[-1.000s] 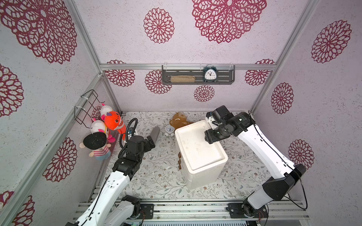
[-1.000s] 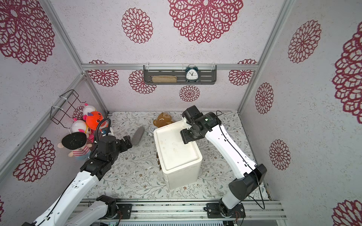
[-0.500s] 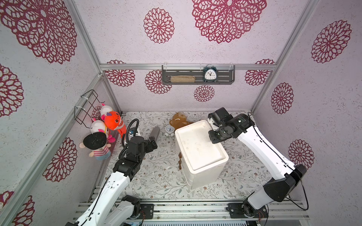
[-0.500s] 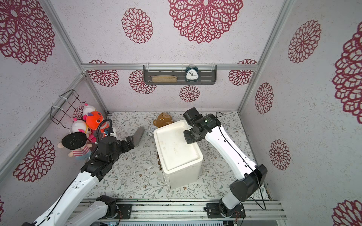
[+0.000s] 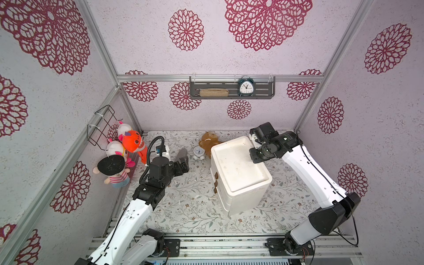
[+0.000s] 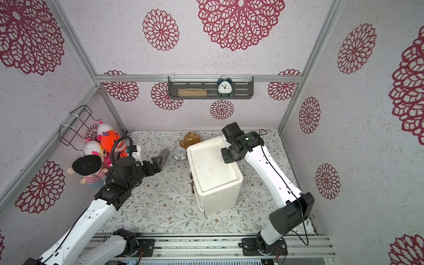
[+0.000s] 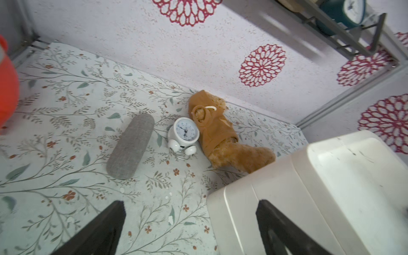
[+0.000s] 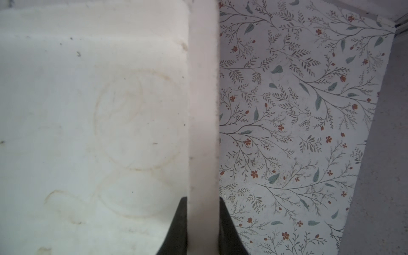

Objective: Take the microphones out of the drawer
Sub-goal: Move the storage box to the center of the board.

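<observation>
Our left gripper [image 5: 185, 164] hangs above the floral mat [image 5: 190, 206] with its fingers [image 7: 103, 227] spread wide and nothing between them. It is on the handle side of the white drawer unit [image 5: 238, 167] and apart from it.

We cannot see the microphone in any view. All three drawers look shut behind their brown handles [image 5: 215, 182], so we judge it lies inside one, though we cannot tell which. We expect it to be rigid and fairly light, with a round body that rolls and slips and a mesh head that dents. We would pinch it across the shaft, not the head.

A drawer must first come out by its small handle, and the unit looks like light plastic that may slide when pulled. Our right gripper [image 8: 203, 205] seems to guard against that. Its fingers are clamped on the raised rim [image 8: 203, 106] of the unit's top, on the side opposite the handles.

- **On the mat, from the left:** a grey fabric case [image 7: 130, 145] comes first. A white alarm clock [image 7: 184, 134] sits right against a brown plush toy [image 7: 218, 132] beside the unit's far corner.
- **Around the mat:** flower-patterned walls close in on three sides. A wire basket [image 5: 103, 126] hangs on the left wall, with plush dolls hanging from it. A shelf [image 5: 231, 96] at the back carries a woven pouch [image 5: 214, 92] and a teal alarm clock [image 5: 246, 86].
</observation>
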`<action>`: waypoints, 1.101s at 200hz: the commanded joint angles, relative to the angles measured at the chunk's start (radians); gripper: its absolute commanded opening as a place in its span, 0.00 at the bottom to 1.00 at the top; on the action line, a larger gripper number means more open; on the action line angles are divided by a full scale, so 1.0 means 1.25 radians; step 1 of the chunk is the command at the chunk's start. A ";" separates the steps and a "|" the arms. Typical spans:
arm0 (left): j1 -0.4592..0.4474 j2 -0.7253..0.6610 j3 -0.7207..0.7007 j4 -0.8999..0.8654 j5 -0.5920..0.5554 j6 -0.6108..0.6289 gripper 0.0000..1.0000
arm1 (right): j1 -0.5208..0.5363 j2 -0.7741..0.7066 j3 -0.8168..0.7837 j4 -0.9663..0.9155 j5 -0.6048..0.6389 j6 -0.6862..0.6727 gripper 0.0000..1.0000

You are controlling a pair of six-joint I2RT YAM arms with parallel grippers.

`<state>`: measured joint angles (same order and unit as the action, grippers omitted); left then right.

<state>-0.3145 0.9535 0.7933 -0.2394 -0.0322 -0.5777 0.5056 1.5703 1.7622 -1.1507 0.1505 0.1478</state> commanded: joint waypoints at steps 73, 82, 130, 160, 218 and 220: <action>-0.037 0.185 0.051 0.272 0.361 -0.118 0.97 | -0.139 -0.076 -0.095 0.357 -0.033 -0.251 0.00; -0.043 0.204 0.058 0.283 0.382 -0.122 0.97 | -0.142 -0.074 -0.091 0.359 -0.055 -0.274 0.00; -0.064 0.308 0.024 0.487 0.468 -0.223 0.92 | -0.159 -0.039 -0.055 0.340 -0.112 -0.273 0.00; -0.087 0.347 -0.012 0.579 0.497 -0.249 0.88 | -0.159 -0.008 -0.032 0.317 -0.099 -0.239 0.00; -0.120 0.404 -0.076 0.713 0.532 -0.290 0.86 | -0.158 -0.008 -0.045 0.312 -0.104 -0.203 0.00; -0.120 0.407 -0.078 0.717 0.535 -0.293 0.86 | -0.160 -0.009 -0.046 0.312 -0.105 -0.203 0.00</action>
<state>-0.4507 1.4258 0.7204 0.5102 0.5922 -0.8902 0.3141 1.5837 1.6852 -0.8726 -0.0242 -0.1123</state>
